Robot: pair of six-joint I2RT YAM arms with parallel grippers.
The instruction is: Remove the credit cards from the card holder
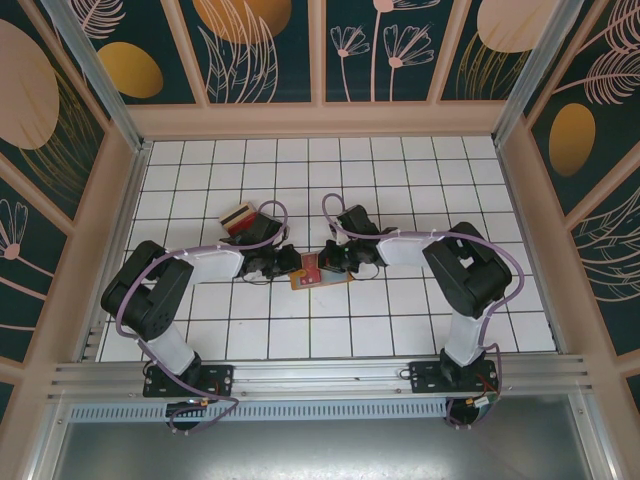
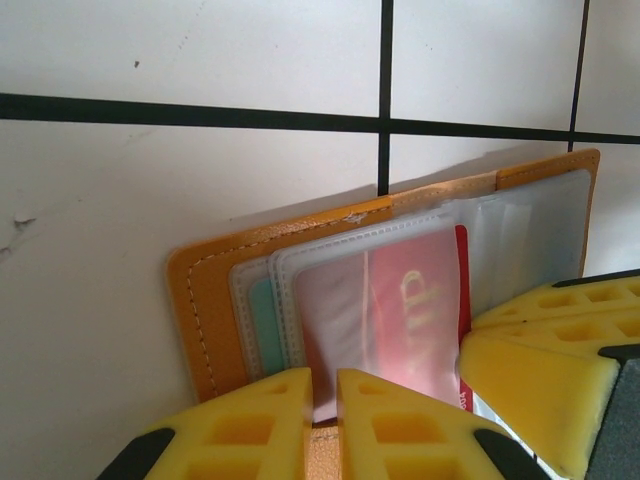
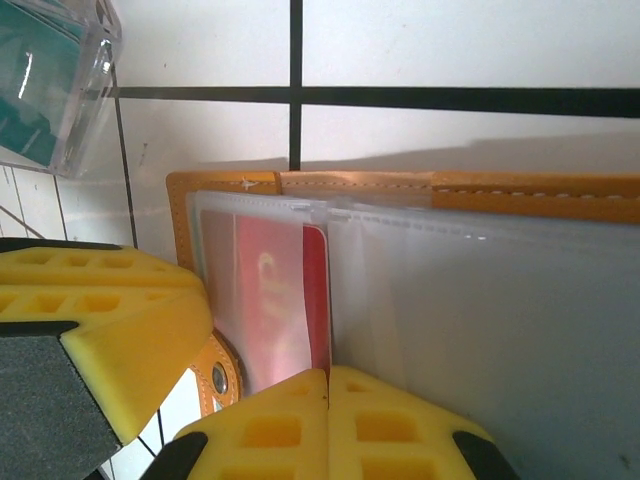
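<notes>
At the middle of the white tiled desk (image 1: 400, 330), my two arms meet over the card holder (image 1: 308, 272), which lies open and flat. Behind my left arm a few loose cards (image 1: 238, 218), red and tan, lie on the tiles; I judge these are already out.

My left pincer (image 2: 322, 390) is narrow and nips the near edge of the holder. A strip of orange-brown shows between its yellow fingers, so it serves as the anchor. My right pincer (image 3: 328, 390) is closed completely, its fingers pressed together at the near end of the red card (image 3: 270, 290), which sits in a cloudy pocket. I cannot tell whether the thin edge of that card is really between the fingers, because they cover that place.

To do this step well, I think the left should press the holder down firmly. The right should pull straight along the pocket toward its open side, low and slow, so the sleeve does not lift or fold with the card. If the card does not follow, the grip missed and should go deeper.

A teal card (image 2: 262, 320) sits in a further pocket, half hidden under the sleeves. The other pockets are too misty to read. The clear box (image 3: 50, 80), with something teal inside, is cut off by the frame edge. A small snap button (image 3: 220, 378) peeps out beside my fingers.
</notes>
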